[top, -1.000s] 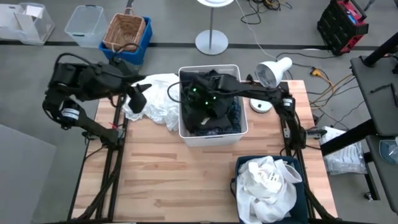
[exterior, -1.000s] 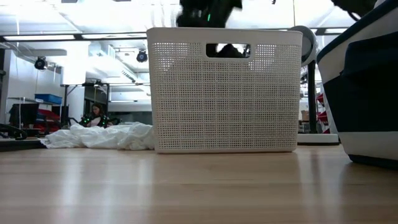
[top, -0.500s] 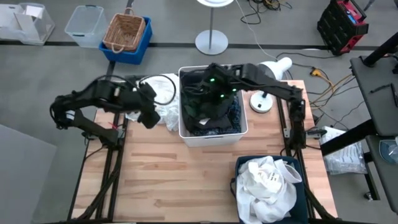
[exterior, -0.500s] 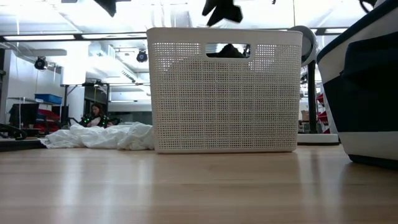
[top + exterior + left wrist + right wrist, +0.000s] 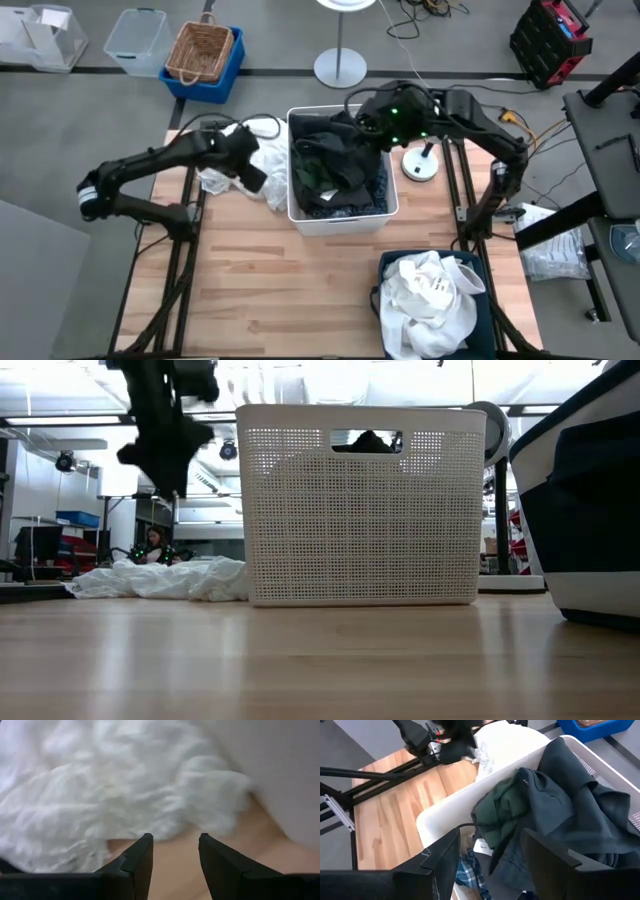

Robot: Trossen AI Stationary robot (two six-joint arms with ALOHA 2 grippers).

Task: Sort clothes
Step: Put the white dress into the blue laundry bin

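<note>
We see rumpled white garments (image 5: 232, 168) left of the white bin (image 5: 342, 212); left gripper (image 5: 175, 851) spread above them, right gripper (image 5: 490, 851) spread, empty

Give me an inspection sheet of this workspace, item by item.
Surface: wooden table, bare at the front left and middle.
Job's things: dark clothes in the white bin; white garments beside it; more white clothes in the dark blue bin.
Clutter: desk lamp.
Grippers: left gripper open, empty, over the white garments; right gripper open, empty, above the white bin.
Cables: on the floor behind the table.
Surroundings: wicker basket, lamp stand.
</note>
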